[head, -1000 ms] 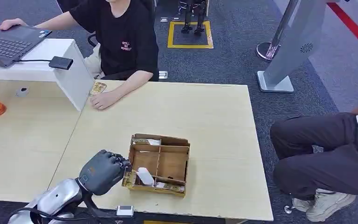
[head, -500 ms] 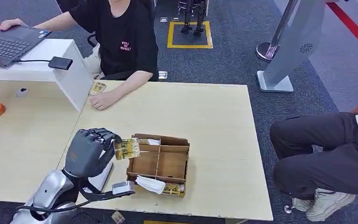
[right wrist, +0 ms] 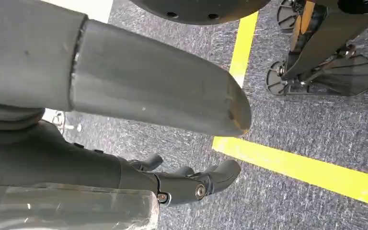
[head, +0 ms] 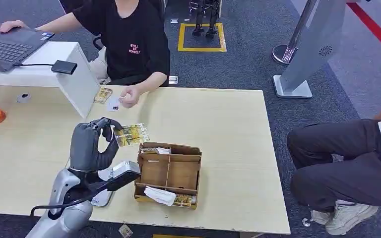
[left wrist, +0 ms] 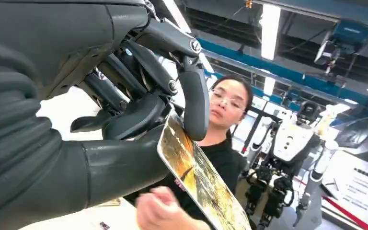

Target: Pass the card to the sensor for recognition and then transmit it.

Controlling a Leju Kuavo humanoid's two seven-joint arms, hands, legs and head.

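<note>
While our left hand (head: 92, 144) pinches the card (head: 132, 134) above the wooden box (head: 168, 174), our right hand (right wrist: 124, 139) hangs with fingers loosely apart, holding nothing.

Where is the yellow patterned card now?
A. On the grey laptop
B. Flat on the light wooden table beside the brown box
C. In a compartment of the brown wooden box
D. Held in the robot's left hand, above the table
D: the left hand pinches the yellow patterned card between thumb and a finger, lifted above the brown wooden box; the left wrist view shows the pinch close up.
</note>
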